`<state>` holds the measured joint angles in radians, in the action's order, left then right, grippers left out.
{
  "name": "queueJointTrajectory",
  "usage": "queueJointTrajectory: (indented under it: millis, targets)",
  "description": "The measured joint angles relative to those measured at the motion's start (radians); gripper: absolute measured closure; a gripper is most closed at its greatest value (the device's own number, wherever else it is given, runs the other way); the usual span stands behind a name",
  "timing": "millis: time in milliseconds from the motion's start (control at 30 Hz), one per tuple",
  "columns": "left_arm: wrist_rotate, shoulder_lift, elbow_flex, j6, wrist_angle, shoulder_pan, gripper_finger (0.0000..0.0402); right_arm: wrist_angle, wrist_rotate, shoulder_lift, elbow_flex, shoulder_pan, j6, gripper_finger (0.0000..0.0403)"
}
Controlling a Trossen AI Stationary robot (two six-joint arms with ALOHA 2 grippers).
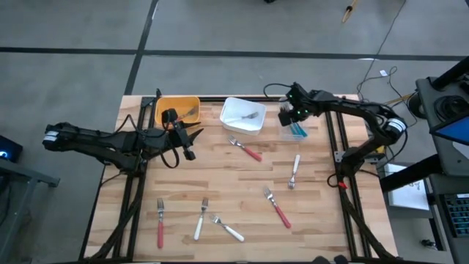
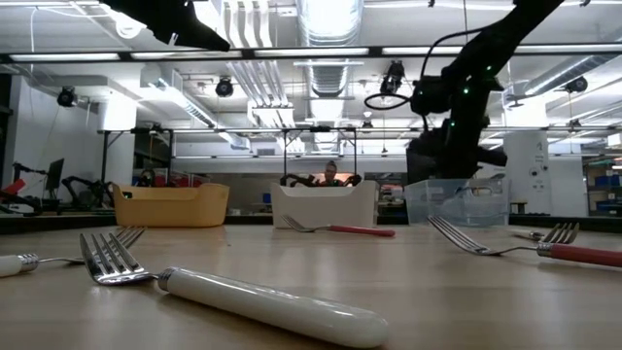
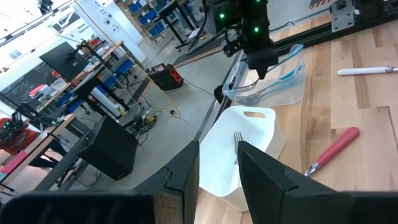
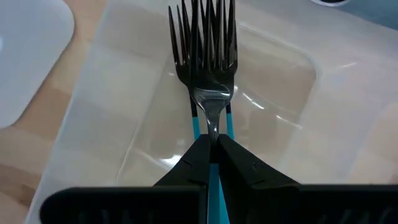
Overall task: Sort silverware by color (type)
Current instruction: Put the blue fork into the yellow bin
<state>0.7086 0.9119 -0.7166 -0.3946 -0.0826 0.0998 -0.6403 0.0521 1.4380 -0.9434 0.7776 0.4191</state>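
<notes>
My right gripper (image 4: 213, 142) is shut on a teal-handled fork (image 4: 205, 56) over the clear bin (image 1: 297, 130), in which other teal handles (image 4: 194, 127) lie. My left gripper (image 3: 219, 163) hangs open and empty above the table's left part, beside the orange bin (image 1: 178, 110), which holds a fork. The white bin (image 1: 243, 115) also holds a fork (image 3: 237, 138). Red-handled forks (image 1: 160, 224) (image 1: 277, 207) (image 1: 245, 149) and white-handled forks (image 1: 199, 220) (image 1: 227, 229) (image 1: 294, 170) lie flat on the table. My right gripper pinches the fork between its two fingers at the neck (image 4: 213, 127), where the metal head meets the teal handle. The fingers slant down from above and lie along the fork. The head sticks out past the fingertips over the clear bin's floor; whether it touches, I cannot tell.
The three bins stand in a row along the far edge. Loose forks are scattered over the table's middle and near part. A black frame (image 1: 333, 158) runs along the table's left and right sides.
</notes>
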Motion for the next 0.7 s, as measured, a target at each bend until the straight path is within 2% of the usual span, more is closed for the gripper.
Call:
queueJointTrajectory:
  millis: [367, 700]
  targets:
    - [0.0, 0.0, 0.0, 0.0, -0.001, 0.0, 0.031, 0.04, 0.003, 0.075, -0.001, 0.0, -0.019, 0.039]
    - [0.0, 0.0, 0.0, 0.0, -0.001, 0.0, 0.031, 0.059, 0.012, 0.084, -0.001, 0.0, -0.026, 0.039]
